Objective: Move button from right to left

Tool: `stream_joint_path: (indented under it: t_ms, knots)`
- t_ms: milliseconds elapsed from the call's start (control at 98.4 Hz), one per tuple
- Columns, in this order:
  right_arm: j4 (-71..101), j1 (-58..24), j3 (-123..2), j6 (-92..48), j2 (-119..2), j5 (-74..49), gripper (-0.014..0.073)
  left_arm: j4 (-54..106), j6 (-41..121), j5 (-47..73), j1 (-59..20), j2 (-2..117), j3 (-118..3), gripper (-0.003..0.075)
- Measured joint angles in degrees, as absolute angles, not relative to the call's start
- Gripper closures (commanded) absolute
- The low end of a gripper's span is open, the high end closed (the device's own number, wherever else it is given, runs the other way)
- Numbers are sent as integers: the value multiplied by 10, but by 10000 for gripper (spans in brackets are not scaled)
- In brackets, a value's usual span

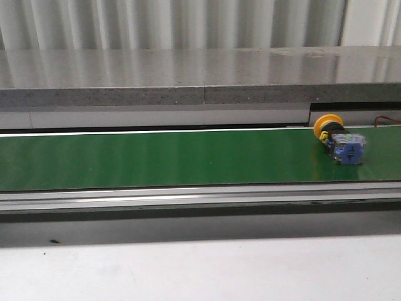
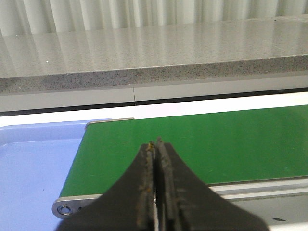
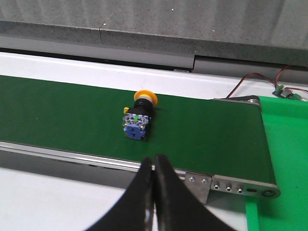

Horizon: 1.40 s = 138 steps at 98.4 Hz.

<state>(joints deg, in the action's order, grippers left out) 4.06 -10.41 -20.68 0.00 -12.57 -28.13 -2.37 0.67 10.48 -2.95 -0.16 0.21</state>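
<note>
The button (image 1: 338,139) lies on its side at the right end of the green conveyor belt (image 1: 156,157), orange cap toward the back, blue body toward the front. It also shows in the right wrist view (image 3: 138,115). My right gripper (image 3: 154,159) is shut and empty, hovering in front of the belt, short of the button. My left gripper (image 2: 156,143) is shut and empty, in front of the belt's left end. Neither gripper shows in the front view.
A grey stone ledge (image 1: 188,75) runs behind the belt. A light-blue tray (image 2: 33,163) sits past the belt's left end. A green tray (image 3: 284,159) and a small circuit board with wires (image 3: 284,91) lie past the right end. White table (image 1: 200,269) is in front.
</note>
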Motion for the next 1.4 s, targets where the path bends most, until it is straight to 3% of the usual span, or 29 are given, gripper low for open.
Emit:
stream_joint_path:
  t_ms: [498, 823, 1149, 1240, 1291, 1403]
  knots:
    - [36, -104, -171, 0, -87, -261, 654, -26, 7, 0, -30, -2, 0, 741]
    - [36, -104, -171, 0, -87, -261, 654, -11, 7, 150, -30, 32, -124, 741]
    - [35, -104, -171, 0, -87, -259, 654, 27, 7, 312, -30, 234, -312, 736]
    - [35, -104, -171, 0, -87, -259, 654, 28, 16, 341, -30, 294, -359, 647]
    - [35, -104, -171, 0, -87, -259, 654, 32, 26, 351, -30, 323, -381, 538]
    - [35, -104, -171, 0, -87, -259, 654, 53, 46, 366, -30, 388, -425, 219]
